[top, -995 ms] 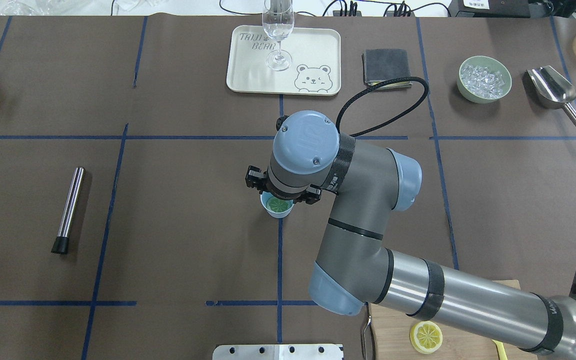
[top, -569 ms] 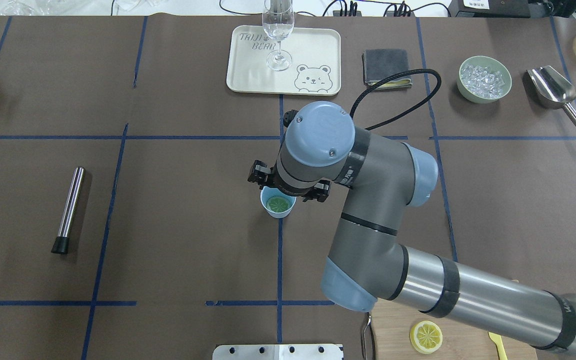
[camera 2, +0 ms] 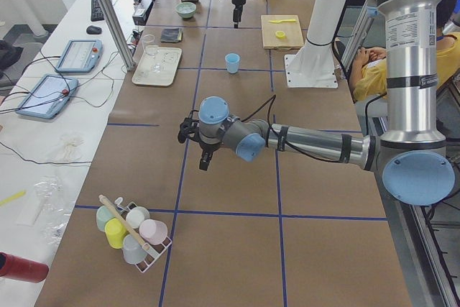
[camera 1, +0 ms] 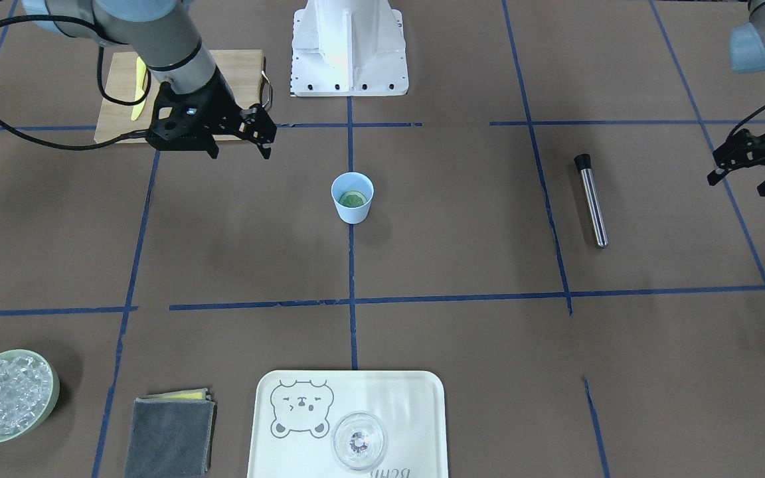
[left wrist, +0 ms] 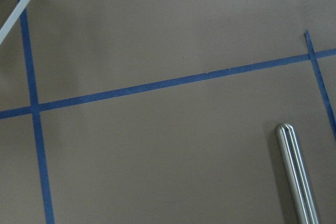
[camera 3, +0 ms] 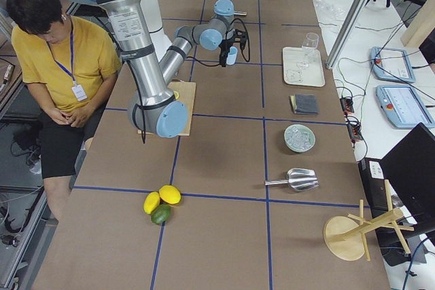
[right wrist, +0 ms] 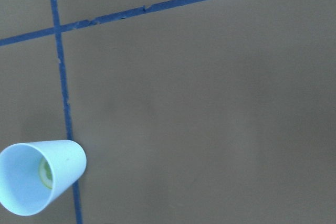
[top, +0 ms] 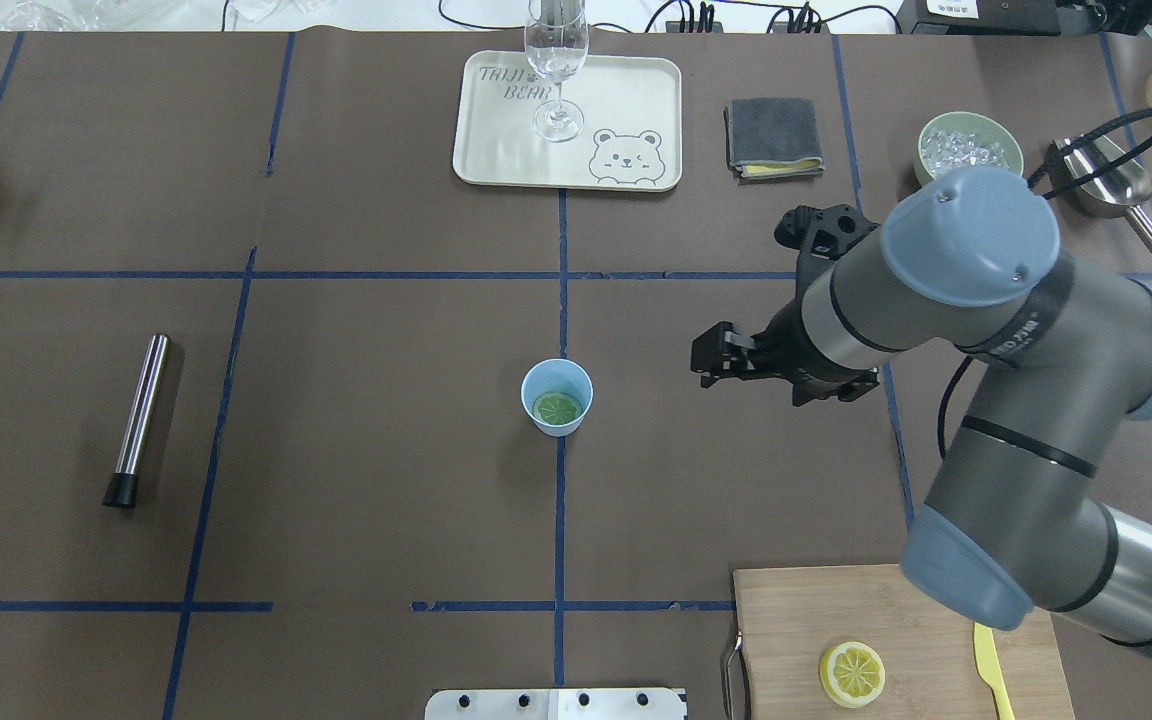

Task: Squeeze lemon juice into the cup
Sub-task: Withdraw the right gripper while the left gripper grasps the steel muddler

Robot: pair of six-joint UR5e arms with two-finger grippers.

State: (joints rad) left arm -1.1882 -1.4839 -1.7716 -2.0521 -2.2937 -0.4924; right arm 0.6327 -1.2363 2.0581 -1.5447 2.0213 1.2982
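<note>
The light-blue cup (top: 556,385) stands upright at the table's centre on a blue tape line. A lemon slice (top: 557,408) lies flat in its bottom; it also shows in the front view (camera 1: 353,198) and in the right wrist view (right wrist: 45,174). My right gripper (camera 1: 240,149) is open and empty, off to the cup's right in the overhead view (top: 751,380), above the table. A second lemon slice (top: 852,673) lies on the wooden board (top: 796,610). My left gripper (camera 1: 740,184) is open and empty, far from the cup, beyond the steel rod.
A steel rod (top: 136,420) lies on the left. At the back stand a tray (top: 626,100) with a stemmed glass (top: 556,60), a grey cloth (top: 773,135), a bowl of ice (top: 936,135) and a metal scoop (top: 1106,180). A yellow knife (top: 991,670) lies on the board.
My right arm has swung from directly over the cup to the right. The cup, with the slice inside, now stands fully uncovered.
</note>
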